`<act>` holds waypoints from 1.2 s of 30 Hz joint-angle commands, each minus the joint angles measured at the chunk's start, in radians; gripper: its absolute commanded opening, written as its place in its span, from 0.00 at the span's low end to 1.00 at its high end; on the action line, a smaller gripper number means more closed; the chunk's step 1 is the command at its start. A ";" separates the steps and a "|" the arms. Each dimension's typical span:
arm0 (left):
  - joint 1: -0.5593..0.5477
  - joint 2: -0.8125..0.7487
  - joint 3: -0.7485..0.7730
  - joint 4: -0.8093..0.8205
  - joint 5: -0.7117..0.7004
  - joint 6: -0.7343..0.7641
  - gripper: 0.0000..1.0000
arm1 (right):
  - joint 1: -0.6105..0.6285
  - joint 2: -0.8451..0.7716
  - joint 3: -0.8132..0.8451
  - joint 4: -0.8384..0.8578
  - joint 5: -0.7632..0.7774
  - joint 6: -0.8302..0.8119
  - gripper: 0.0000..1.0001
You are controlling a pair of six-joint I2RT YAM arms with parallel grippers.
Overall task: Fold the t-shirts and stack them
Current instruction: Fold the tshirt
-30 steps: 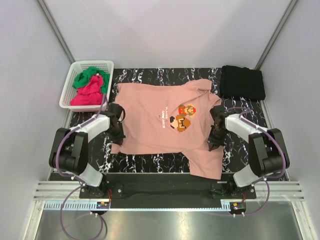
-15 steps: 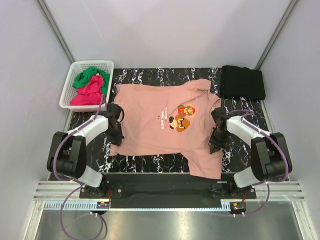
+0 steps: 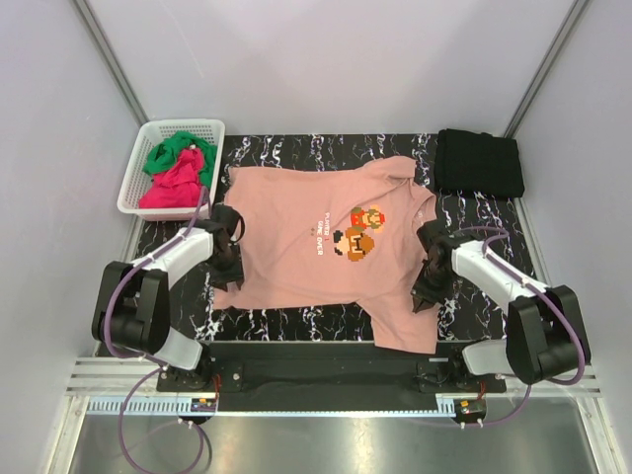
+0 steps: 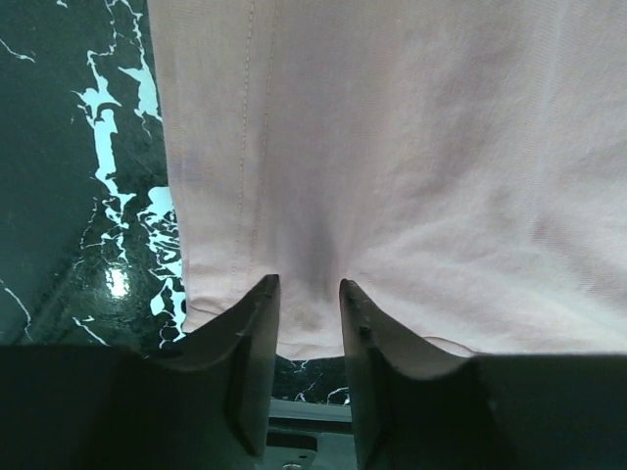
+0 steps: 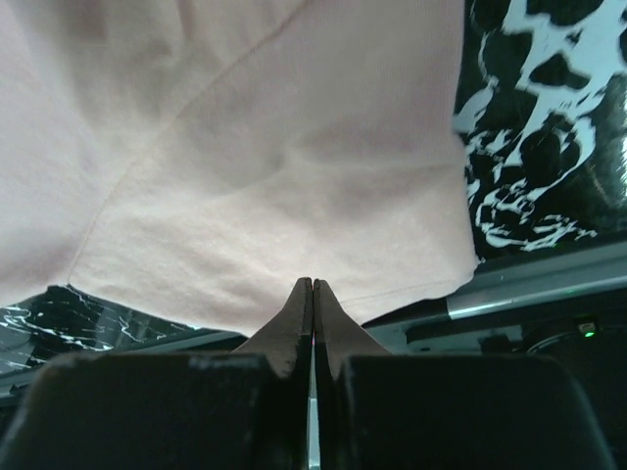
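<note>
A salmon-pink t-shirt with a pixel-art figure lies spread flat on the black marble table. Its lower right part hangs over the near edge. My left gripper is at the shirt's left edge. In the left wrist view it stands open, with the pink cloth's edge lying between the fingers. My right gripper is at the shirt's right edge. In the right wrist view it is shut, its tips empty above the pink cloth. A folded black t-shirt lies at the back right.
A white basket at the back left holds a green t-shirt and a magenta-red one. Grey walls enclose the table on three sides. A metal rail runs along the near edge under the right gripper.
My left gripper has opened and let go of the shirt's left edge. The right gripper stays shut and has slid slightly toward the near edge.
</note>
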 commanded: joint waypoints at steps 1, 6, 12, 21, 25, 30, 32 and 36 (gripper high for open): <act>-0.001 -0.031 0.034 -0.009 -0.021 0.019 0.44 | 0.040 -0.034 0.002 -0.031 -0.019 0.063 0.00; -0.001 -0.082 0.064 -0.001 -0.022 0.035 0.61 | 0.081 -0.097 0.120 -0.023 0.056 0.032 0.09; -0.001 -0.153 0.217 0.015 -0.045 0.011 0.61 | 0.081 -0.036 0.410 -0.038 0.205 -0.101 0.16; -0.035 -0.246 0.327 -0.003 -0.146 -0.132 0.60 | 0.080 0.174 0.785 -0.038 0.164 -0.218 0.25; -0.063 -0.330 0.290 -0.018 -0.145 -0.179 0.60 | 0.080 0.147 0.732 -0.041 0.003 -0.166 0.24; -0.093 -0.410 0.218 -0.066 -0.145 -0.196 0.59 | 0.080 -0.037 0.547 0.071 -0.048 -0.149 0.27; -0.095 -0.426 0.201 -0.084 -0.157 -0.207 0.59 | 0.080 -0.055 0.513 0.062 -0.054 -0.173 0.27; -0.095 -0.442 0.211 -0.101 -0.168 -0.201 0.60 | 0.078 -0.045 0.515 0.017 -0.109 -0.192 0.27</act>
